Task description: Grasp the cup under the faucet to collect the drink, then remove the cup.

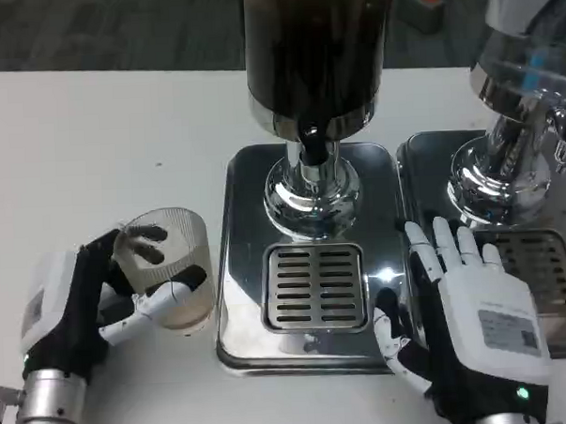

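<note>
In the head view, the left hand (76,310) grips a clear ribbed cup (165,266), held upright just left of the steel drip tray (243,270) and apart from the faucet (310,140) of the dark drink dispenser (314,51). The right hand (461,303) holds nothing, its fingers spread flat between this tray and a second dispenser (509,118) on the right.

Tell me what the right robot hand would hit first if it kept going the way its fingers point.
The right robot hand points up-picture, fingertips between the two shiny steel drip trays. Straight on, it would probably first meet the chrome pedestal base of the right-hand dispenser, though depth is unclear.
</note>
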